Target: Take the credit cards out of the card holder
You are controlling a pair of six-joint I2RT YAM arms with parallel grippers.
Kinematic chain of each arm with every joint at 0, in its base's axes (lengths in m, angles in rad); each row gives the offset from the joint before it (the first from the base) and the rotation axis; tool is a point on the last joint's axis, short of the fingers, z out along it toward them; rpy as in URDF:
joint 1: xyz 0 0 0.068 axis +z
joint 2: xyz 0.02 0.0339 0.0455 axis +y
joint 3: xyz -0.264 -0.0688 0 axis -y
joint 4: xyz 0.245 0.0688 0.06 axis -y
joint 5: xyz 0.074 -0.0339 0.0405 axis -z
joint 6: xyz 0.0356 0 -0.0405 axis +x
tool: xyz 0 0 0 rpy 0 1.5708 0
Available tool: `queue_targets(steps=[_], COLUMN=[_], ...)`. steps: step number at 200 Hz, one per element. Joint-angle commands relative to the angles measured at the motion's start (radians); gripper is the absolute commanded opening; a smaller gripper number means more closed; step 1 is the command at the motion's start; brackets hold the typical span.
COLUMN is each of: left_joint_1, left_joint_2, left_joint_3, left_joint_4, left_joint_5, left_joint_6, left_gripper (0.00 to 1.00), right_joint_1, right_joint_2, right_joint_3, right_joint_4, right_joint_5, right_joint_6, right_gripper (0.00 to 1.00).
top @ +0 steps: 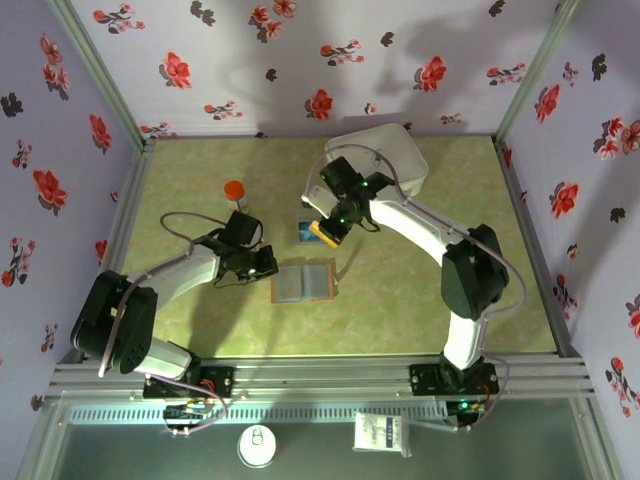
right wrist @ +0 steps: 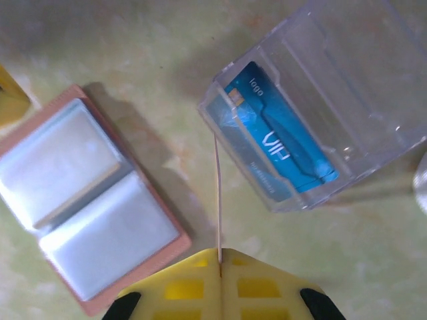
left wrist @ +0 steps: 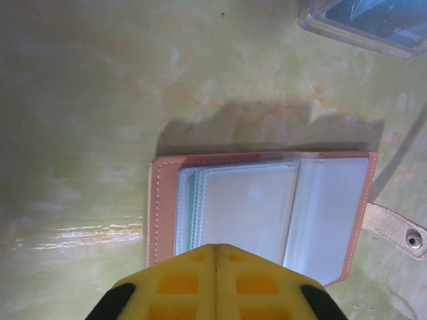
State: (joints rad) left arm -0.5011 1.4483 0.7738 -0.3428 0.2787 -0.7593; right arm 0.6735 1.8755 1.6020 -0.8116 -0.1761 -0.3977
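Green-yellow marbled table [top: 430, 300] is seen from above, walled in by lilac panels [top: 60, 120] printed with red flowers. Two white and black arms are bolted at its near edge.

Near the middle of the table the card holder [top: 302, 283] is laid open and flat. Its outside is tan-brown leather, and pale blue-grey clear pockets are turned upward. A leather strap [left wrist: 400, 230] with a metal snap is stretched out from one side of it.

The left end effector [left wrist: 215, 247] is seen with its yellow fingers pressed together, and nothing is visible between them. Its tip is placed over one edge of the open card holder, at the stack of clear sleeves. Whether contact is made cannot be told.

The right end effector [right wrist: 220, 253] is closed narrowly on a thin card [right wrist: 217, 200]. The thin card is seen edge-on, as a fine pale line running out from between the yellow fingers, and its colour cannot be made out. Its far end is at the near corner of a clear plastic tray [right wrist: 363, 73], which is set just beside the card holder. Inside the tray a blue card [right wrist: 280, 143] marked "VIP" is held.

Further back, a small bottle [top: 234, 190] with an orange cap is stood upright to the left of the tray. A white rounded case [top: 390, 155] is placed at the far edge of the table, behind the right arm.
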Motion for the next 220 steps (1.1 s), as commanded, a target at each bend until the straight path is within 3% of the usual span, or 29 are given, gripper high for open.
queue_targets(steps=[1, 28, 120, 220], left_joint_1=[0.026, 0.054, 0.158, 0.173], left_joint_2=[0.004, -0.010, -0.083, -0.025], left_joint_3=[0.030, 0.032, -0.025, -0.036], left_joint_4=[-0.038, -0.051, -0.110, -0.090], left_joint_5=[-0.013, -0.014, -0.019, -0.017], left_joint_6=[0.034, 0.041, 0.064, 0.051], left_gripper=[0.06, 0.06, 0.06, 0.06], right_joint_1=[-0.013, -0.027, -0.074, -0.074], right_joint_2=[0.080, 0.161, 0.508, 0.604], right_joint_3=[0.117, 0.245, 0.843, 0.881], right_joint_4=[-0.189, -0.264, -0.546, -0.465], right_joint_5=[0.053, 0.093, -0.022, -0.061], right_joint_6=[-0.279, -0.392, -0.556, -0.601], right_gripper=[0.00, 0.00, 0.00, 0.00])
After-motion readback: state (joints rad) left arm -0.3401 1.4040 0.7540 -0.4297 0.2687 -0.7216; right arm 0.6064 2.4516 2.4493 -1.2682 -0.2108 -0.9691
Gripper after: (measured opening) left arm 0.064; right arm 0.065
